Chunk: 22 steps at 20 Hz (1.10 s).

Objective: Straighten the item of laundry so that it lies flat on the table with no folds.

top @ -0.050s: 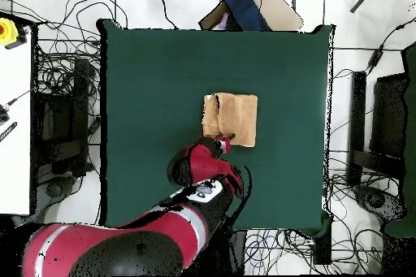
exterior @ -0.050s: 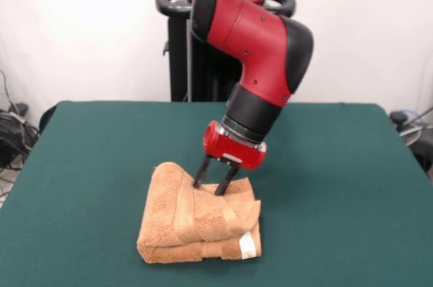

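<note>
The item of laundry, an orange-tan towel, lies folded in thick layers near the front middle of the table. A small white tag shows at its front right corner. My gripper points down on the towel's far edge. Its two black fingers stand apart, open, with their tips pressed into the cloth. In the overhead view the towel is a compact rectangle at the middle of the table. There the gripper meets the towel's edge nearest the arm.
Green tabletop surrounds the towel on all sides. Cables lie on the floor around the table. A white desk stands to the left in the overhead view. A blue and brown bundle sits beyond the table's top edge.
</note>
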### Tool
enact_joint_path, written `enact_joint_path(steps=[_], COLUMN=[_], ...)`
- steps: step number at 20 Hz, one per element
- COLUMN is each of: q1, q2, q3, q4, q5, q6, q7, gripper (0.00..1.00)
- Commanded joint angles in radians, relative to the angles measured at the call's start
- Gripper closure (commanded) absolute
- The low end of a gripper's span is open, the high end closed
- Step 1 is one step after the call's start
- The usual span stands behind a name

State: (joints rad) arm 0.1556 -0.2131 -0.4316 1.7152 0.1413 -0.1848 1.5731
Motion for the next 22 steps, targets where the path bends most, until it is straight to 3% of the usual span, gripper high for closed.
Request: enact_joint_path(steps=[1, 4, 13, 14, 19, 22], q1=[-0.073, -0.036, -0.077, -0.081, -0.133, -0.197], q2=[0.077, 0.079, 0.071, 0.07, 0.051, 0.068], q3=[0.345, 0.306, 0.355, 0.359, 0.414, 0.476], q4=[-0.123, -0.126, -0.125, -0.124, -0.107, -0.107], q5=[-0.086, -0.058, -0.082, -0.095, -0.117, -0.176], q6=[0.104, 0.116, 0.111, 0.1, 0.139, 0.09], q7=[0.083, 0.113, 0.121, 0.122, 0.113, 0.107], gripper=[1.0, 1.0, 1.0, 0.0, 0.0, 0.0])
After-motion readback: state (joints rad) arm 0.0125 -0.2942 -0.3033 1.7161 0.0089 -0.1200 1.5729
